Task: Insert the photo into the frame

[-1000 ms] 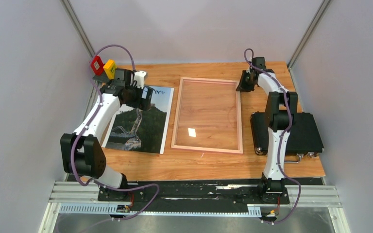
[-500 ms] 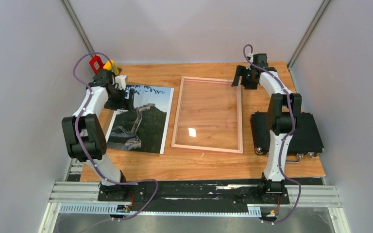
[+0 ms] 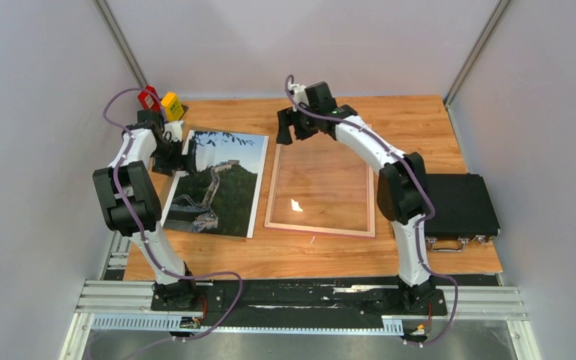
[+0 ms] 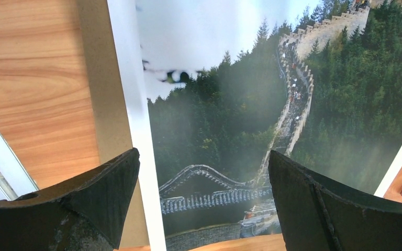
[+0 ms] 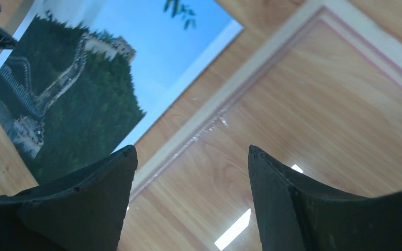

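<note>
Laminate with a warm wood grain covers the table (image 3: 420, 124), and on it the photo (image 3: 217, 187) lies flat. It is a glossy rectangular print of a stone wall climbing dark green hills under a pale sky, edged by a thin white border. Just to its right, and apart from it, lies the frame (image 3: 320, 184), a thin-rimmed rectangle whose clear pane lets the grain show through and carries a bright glint; the photo is not inside it. A matte black case (image 3: 465, 202) sits at the table's right side. From above, the left gripper (image 3: 187, 159) is at the photo's far left edge and the right gripper (image 3: 291, 133) hangs above the frame's far left corner, but their jaws are hard to read there. The left wrist view shows dark, rough-surfaced fingers (image 4: 110, 193) standing wide over the white border, holding nothing, and a plain tan strip (image 4: 97, 104) running along that border. The right wrist view shows its fingers (image 5: 94, 198) spread too, empty, above the frame's pale rim with a pink line on its inner edge, a detail lost from overhead.
</note>
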`<state>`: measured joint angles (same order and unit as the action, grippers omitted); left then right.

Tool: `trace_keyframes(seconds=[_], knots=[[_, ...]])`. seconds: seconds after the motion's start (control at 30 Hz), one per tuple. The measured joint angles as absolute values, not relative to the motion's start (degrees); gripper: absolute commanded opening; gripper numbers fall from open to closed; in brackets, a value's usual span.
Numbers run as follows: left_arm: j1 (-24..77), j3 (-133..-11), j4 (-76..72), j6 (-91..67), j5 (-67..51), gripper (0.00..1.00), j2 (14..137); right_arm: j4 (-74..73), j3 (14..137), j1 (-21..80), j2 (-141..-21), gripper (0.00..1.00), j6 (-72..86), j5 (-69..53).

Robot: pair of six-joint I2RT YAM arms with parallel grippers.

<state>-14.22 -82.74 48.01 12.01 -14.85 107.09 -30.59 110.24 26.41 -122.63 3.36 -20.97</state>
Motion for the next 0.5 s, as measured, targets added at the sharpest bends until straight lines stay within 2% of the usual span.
trace_keyframes(seconds=[0.3, 0.5], knots=[[-14.96, -83.44, 47.92, 12.82, -15.64, 0.99, 108.49, -30.57, 121.86, 35.42, -134.69, 0.75, 4.21, -23.38], [-15.55, -83.44, 47.92, 13.15, -15.62, 0.99, 109.49, -30.61, 123.59, 37.17, -140.38, 0.72, 8.47, -24.6]])
